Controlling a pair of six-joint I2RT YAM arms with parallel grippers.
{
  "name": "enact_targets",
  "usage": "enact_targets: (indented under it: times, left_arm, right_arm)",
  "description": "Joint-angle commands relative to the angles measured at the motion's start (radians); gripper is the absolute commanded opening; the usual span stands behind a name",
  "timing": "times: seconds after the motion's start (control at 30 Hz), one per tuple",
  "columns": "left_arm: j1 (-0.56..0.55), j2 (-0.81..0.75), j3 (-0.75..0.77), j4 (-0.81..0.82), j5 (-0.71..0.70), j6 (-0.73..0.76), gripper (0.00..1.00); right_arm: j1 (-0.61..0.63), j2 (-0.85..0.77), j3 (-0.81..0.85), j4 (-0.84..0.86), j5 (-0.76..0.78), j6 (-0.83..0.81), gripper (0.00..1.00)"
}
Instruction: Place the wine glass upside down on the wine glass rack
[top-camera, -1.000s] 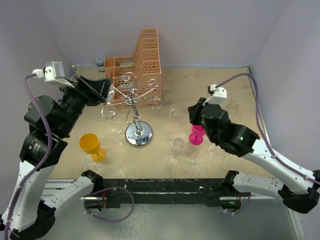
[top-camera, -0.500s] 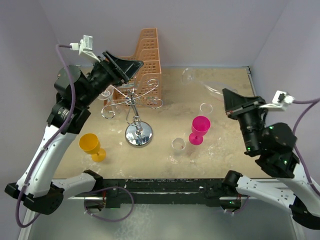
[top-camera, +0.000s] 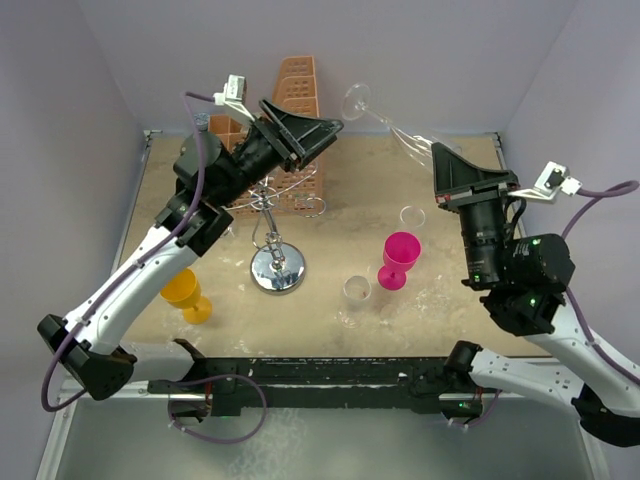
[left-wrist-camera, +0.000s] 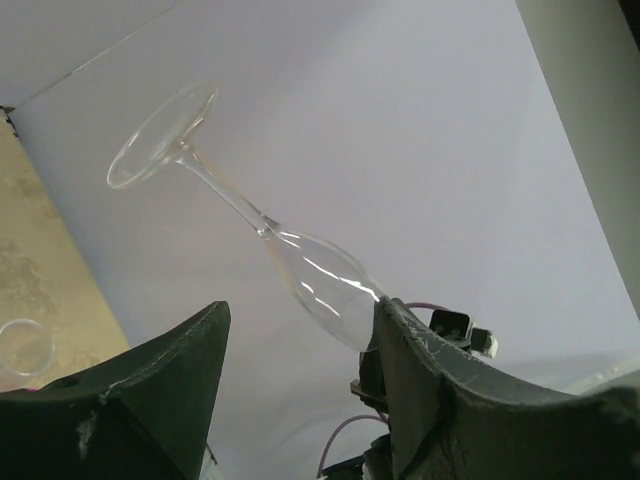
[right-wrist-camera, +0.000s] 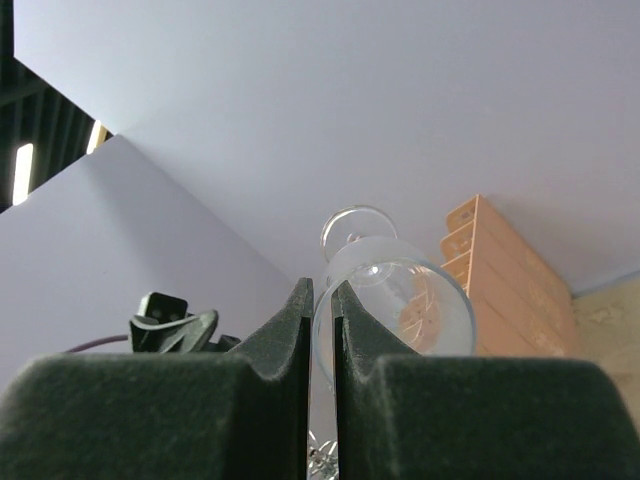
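Note:
The clear wine glass (top-camera: 402, 138) hangs in the air above the back of the table, tilted, with its foot up and to the left. My right gripper (top-camera: 438, 153) is shut on its rim; in the right wrist view the rim of the wine glass (right-wrist-camera: 400, 300) sits pinched in the gripper (right-wrist-camera: 321, 292). My left gripper (top-camera: 328, 132) is raised and open, and points at the glass from the left. In its wrist view the wine glass (left-wrist-camera: 318, 278) lies beyond the gripper (left-wrist-camera: 303, 312), untouched. The silver wine glass rack (top-camera: 277, 270) stands below, its scroll arms partly hidden by the left arm.
An orange perforated basket (top-camera: 300, 85) stands at the back behind the left arm. On the table are a yellow goblet (top-camera: 183, 290), a pink goblet (top-camera: 398, 258) and two clear glasses (top-camera: 355, 295) (top-camera: 412, 215).
The right arm has lifted the glass off the table and carried it high toward the back. The left arm has risen and swung right toward the glass.

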Motion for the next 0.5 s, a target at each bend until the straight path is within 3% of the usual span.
enact_targets:
  times: [0.0, 0.47]
  left_arm:
    - [-0.015, 0.013, -0.039, 0.135, -0.112, -0.071, 0.58]
    - [-0.060, 0.099, -0.026, 0.201, -0.317, -0.209, 0.58]
  right_arm:
    - [0.001, 0.002, -0.004, 0.188, -0.005, 0.042, 0.00]
    - [0.001, -0.033, -0.093, 0.180, -0.066, 0.208, 0.00]
